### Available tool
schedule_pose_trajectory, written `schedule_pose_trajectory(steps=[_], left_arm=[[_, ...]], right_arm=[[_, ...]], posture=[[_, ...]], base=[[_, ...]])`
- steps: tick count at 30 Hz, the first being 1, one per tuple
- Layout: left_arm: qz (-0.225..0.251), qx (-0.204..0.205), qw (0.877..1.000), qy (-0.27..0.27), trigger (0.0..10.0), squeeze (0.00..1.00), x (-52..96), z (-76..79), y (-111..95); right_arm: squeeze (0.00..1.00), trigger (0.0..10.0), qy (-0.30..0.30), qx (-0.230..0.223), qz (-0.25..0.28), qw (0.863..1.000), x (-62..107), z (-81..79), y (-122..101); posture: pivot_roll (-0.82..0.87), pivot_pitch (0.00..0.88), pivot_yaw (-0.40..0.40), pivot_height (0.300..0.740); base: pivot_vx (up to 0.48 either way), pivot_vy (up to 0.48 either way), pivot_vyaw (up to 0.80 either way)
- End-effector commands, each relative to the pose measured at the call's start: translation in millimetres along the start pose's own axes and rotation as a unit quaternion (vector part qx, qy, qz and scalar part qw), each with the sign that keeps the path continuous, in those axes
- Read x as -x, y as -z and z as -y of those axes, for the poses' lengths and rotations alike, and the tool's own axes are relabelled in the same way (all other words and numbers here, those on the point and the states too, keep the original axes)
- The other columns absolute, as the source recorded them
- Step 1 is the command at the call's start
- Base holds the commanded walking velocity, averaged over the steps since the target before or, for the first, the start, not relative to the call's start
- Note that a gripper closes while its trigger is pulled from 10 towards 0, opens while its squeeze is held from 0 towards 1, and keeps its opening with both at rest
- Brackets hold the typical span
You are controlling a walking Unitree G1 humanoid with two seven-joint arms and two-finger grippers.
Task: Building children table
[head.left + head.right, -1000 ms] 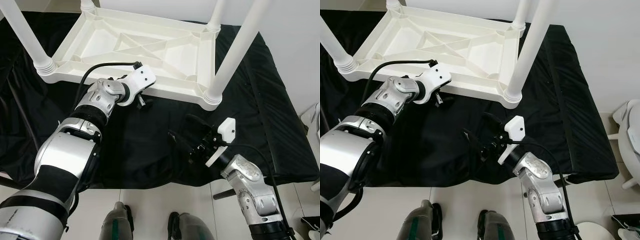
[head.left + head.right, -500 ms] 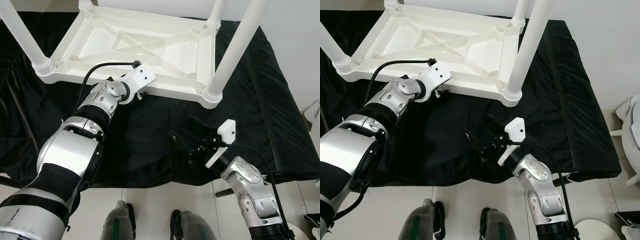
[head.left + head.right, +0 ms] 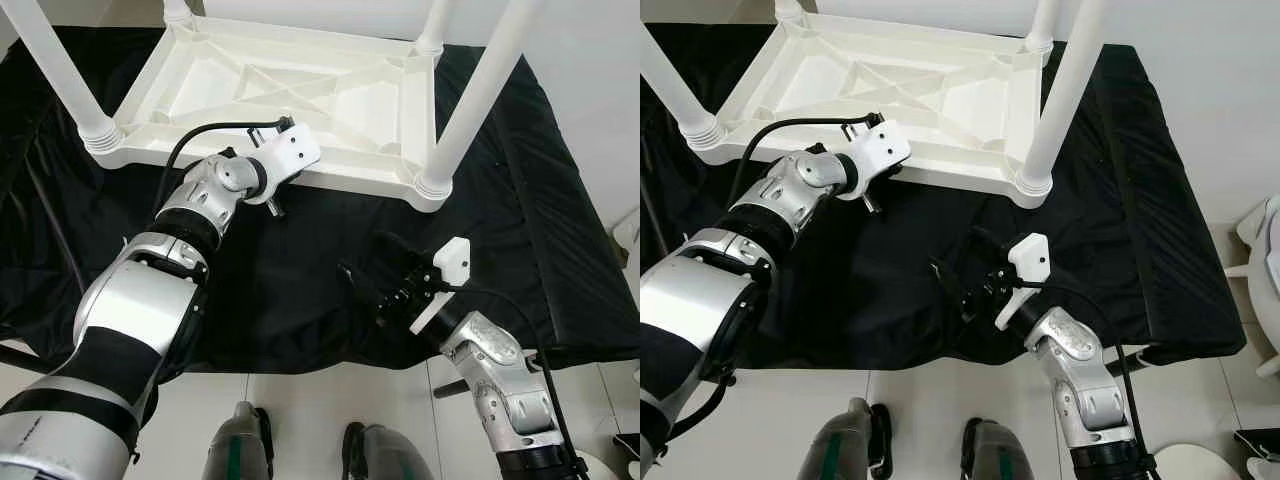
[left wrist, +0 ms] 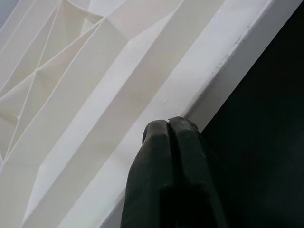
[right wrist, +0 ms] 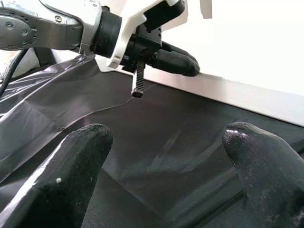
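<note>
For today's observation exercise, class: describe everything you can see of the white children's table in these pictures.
The white children's table looks like moulded plastic and lies upside down on a black cloth. Its underside faces up, showing a raised rim and crossing ribs. Round white legs stand up from ringed sockets at the corners, running out of frame. The left gripper, fingers shut together, presses against the near edge of the rim. The right gripper hovers open over the cloth, apart from the table.

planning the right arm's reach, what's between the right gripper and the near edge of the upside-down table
Only bare black cloth. In the right wrist view it runs unbroken from the open right gripper to the table rim, where the shut left gripper presses the edge.
</note>
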State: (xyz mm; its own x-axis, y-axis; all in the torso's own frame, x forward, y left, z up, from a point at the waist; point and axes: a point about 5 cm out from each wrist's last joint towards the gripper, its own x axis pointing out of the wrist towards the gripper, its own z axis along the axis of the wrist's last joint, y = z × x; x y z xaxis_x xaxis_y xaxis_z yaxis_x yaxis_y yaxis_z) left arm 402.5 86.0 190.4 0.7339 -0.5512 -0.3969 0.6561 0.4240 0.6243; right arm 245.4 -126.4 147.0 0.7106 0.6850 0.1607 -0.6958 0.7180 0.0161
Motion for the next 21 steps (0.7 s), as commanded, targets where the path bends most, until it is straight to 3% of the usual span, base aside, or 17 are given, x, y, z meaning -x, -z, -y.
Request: schedule_pose_trajectory(steps=[1, 2, 3, 4, 8, 9, 10, 11, 17, 21], left_arm=[[-0.026, 0.015, 0.995, 0.096, 3.3, 0.0, -4.1, 28.5, 18], [-0.006, 0.003, 0.99, 0.139, 5.9, 0.0, -3.9, 39.1, 18], [-0.006, 0.003, 0.99, 0.139, 5.9, 0.0, -3.9, 39.1, 18], [0.01, -0.011, 0.987, 0.16, 10.0, 0.0, -4.4, 47.4, 17], [0.011, -0.011, 0.988, 0.154, 10.0, 0.0, -5.5, 48.3, 16], [0.009, -0.005, 0.989, 0.146, 10.0, 0.55, -6.1, 45.8, 14], [0.009, -0.005, 0.989, 0.146, 10.0, 0.55, -6.1, 45.8, 14], [0.01, 0.007, 0.99, 0.14, 10.0, 1.0, -6.4, 42.6, 12], [0.008, 0.0, 0.996, 0.094, 10.0, 1.0, -6.1, 24.4, 2], [0.008, -0.004, 0.996, 0.086, 10.0, 1.0, -5.8, 21.1, 0]], right_arm=[[0.0, 10.0, 0.003, 0.005, -0.008, 1.0, -0.2, 1.7, 2], [0.0, 10.0, 0.006, 0.01, -0.009, 1.0, -0.8, 4.3, 2], [0.0, 10.0, 0.006, 0.01, -0.009, 1.0, -0.8, 4.3, 2], [0.0, 10.0, 0.01, 0.014, -0.007, 1.0, -1.2, 7.3, 1], [0.0, 10.0, 0.011, 0.014, -0.005, 1.0, -1.7, 8.5, 0], [0.0, 10.0, 0.012, 0.014, -0.005, 1.0, -2.1, 8.8, 1], [0.0, 10.0, 0.012, 0.014, -0.005, 1.0, -2.1, 8.8, 1], [0.0, 10.0, 0.013, 0.014, -0.005, 1.0, -2.5, 8.7, 1], [0.0, 10.0, 0.017, 0.014, -0.003, 1.0, -2.9, 9.1, 0], [0.0, 10.0, 0.018, 0.015, -0.001, 1.0, -2.9, 9.8, -1]], posture=[[-0.08, 0.136, 0.036, 0.74], [-0.07, 0.134, 0.039, 0.74], [-0.07, 0.134, 0.039, 0.74], [-0.07, 0.132, 0.041, 0.74], [-0.07, 0.132, 0.041, 0.74], [-0.07, 0.131, 0.04, 0.74], [-0.07, 0.131, 0.04, 0.74], [-0.07, 0.132, 0.041, 0.74], [-0.07, 0.134, 0.041, 0.74], [-0.08, 0.135, 0.044, 0.74]], base=[[0.0, 0.0, 0.0], [0.0, 0.0, 0.0], [0.0, 0.0, 0.0], [0.0, 0.0, 0.0], [0.0, 0.0, 0.0], [0.0, 0.0, 0.0], [0.0, 0.0, 0.0], [0.0, 0.0, 0.0], [0.0, 0.0, 0.0], [0.0, 0.0, 0.0]])
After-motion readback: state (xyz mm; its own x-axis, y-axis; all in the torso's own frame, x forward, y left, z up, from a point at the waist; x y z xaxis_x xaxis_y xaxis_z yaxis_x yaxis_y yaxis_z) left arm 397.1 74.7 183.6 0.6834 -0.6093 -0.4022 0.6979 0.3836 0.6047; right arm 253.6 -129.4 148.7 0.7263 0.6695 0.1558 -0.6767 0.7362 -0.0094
